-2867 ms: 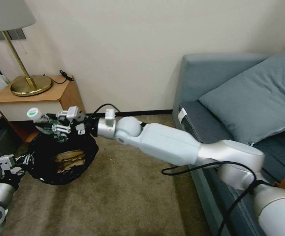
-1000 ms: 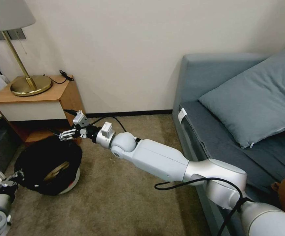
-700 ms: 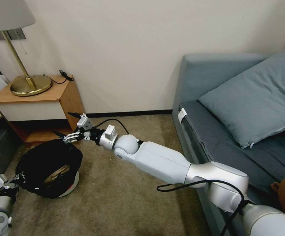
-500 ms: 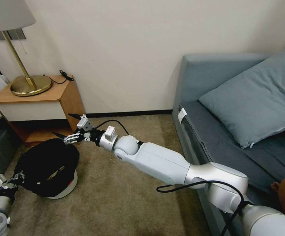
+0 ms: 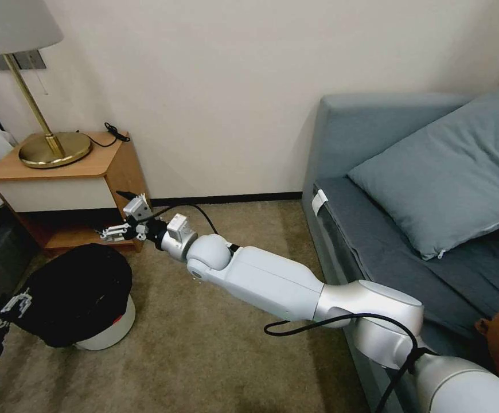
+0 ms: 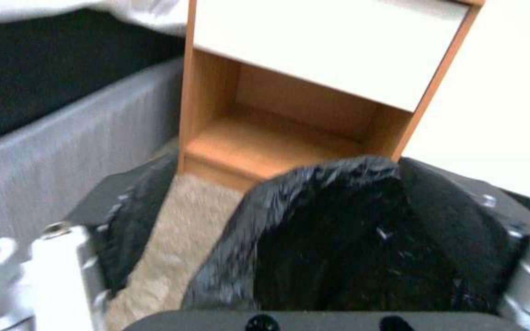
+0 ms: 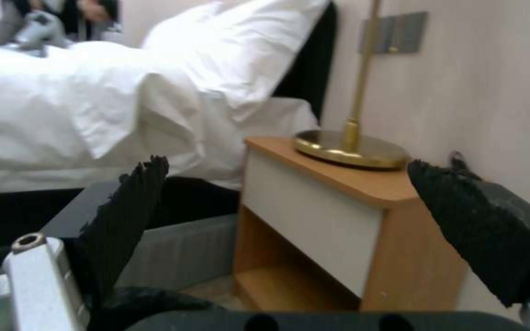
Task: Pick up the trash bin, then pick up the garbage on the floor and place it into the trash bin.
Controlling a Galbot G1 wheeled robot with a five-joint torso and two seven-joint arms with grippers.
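The white trash bin (image 5: 109, 328) stands on the carpet at the lower left, and its black bag (image 5: 71, 287) hangs open over the rim. The garbage is hidden. My left gripper (image 5: 11, 303) sits at the bag's left edge. In the left wrist view its fingers (image 6: 135, 220) stand open, with a fold of the bag (image 6: 351, 248) lying against one pad and carpet showing beside the other. My right gripper (image 5: 110, 213) hovers open and holds nothing, just beyond the bin by the nightstand corner. Its black pads (image 7: 131, 197) are spread wide.
A wooden nightstand (image 5: 60, 166) with a brass lamp (image 5: 54, 150) stands against the wall behind the bin. The bed (image 7: 93, 101) lies to its left. A grey-blue sofa (image 5: 375, 229) with a cushion fills the right side. Open carpet lies between bin and sofa.
The bin has come down from mid-air to the carpet and shifted left. The right gripper let the green-capped bottle go and drew back toward the nightstand.
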